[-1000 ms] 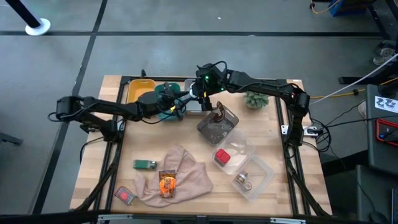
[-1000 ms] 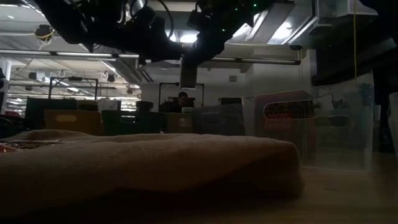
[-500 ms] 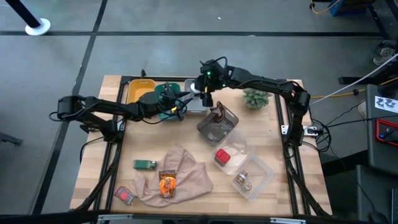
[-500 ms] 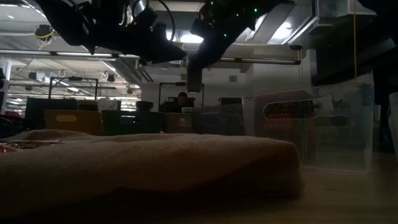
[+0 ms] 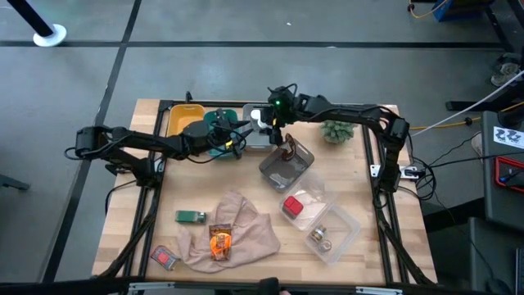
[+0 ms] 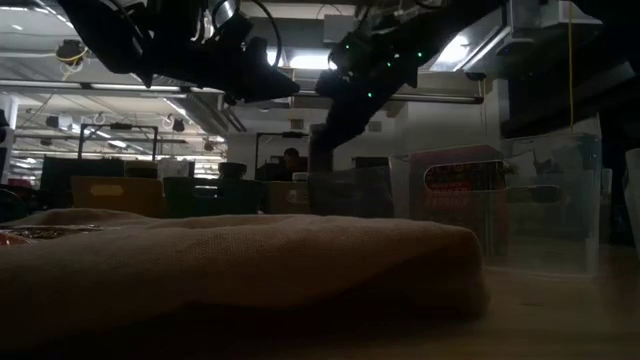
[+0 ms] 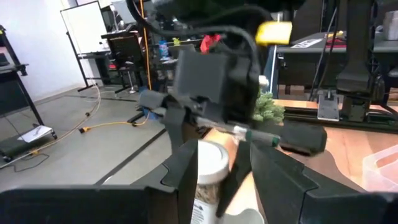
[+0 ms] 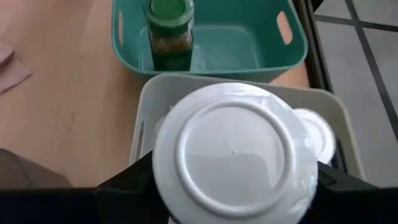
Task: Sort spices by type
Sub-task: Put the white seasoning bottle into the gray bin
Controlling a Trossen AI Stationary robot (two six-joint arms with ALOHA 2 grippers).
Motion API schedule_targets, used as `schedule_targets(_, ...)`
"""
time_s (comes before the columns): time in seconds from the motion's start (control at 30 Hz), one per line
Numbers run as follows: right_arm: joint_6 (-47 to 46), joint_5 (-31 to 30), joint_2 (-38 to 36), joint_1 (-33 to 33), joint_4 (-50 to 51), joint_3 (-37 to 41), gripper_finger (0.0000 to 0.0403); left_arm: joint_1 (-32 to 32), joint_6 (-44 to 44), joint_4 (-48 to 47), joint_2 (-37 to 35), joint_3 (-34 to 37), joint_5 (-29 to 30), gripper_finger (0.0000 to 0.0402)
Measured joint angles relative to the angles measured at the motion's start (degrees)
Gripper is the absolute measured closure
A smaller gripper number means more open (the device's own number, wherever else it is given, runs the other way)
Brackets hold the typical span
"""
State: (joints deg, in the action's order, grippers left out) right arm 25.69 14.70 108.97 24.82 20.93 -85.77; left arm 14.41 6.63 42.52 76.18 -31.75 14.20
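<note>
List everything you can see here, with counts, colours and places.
Bins: 3, yellow, teal, grey, far edge.
Green-capped jar: 1, in teal bin.
White-capped jars: 2, one held, one in grey bin.
Tubs: 3, two clear, one dark grey, right half; holding brown sachets, red packet, silver-capped jar.
Cloth: 1, beige, near middle.
Sachet: 1, orange, on cloth.
Box: 1, green, left of cloth.
Packet: 1, red, near-left corner.
Plant ball: 1, green, far right.
Left gripper: part open, over teal bin.
Right gripper: holding jar over grey bin.

White-capped jar (image 8: 233, 148): body hidden beneath its own lid in right wrist view; label unreadable. Grey bin (image 8: 249, 84): near edge cut off by frame. Low view: cloth (image 6: 230, 265) blocks the table behind. Packet (image 5: 164, 257) print too small to read.
</note>
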Motion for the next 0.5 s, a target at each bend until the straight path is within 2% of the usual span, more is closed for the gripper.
schedule_targets(0.3,-0.36,-0.11,0.0,0.47,-9.54,7.72,0.0192,0.01,0.0,0.09,-0.02,0.02,0.07,0.0269)
schedule_targets(0.5,-0.57,-1.22,0.0,1.18,-10.49,8.76,0.0192,-0.01,-0.17,0.11,-0.02,0.02,0.09,0.0269)
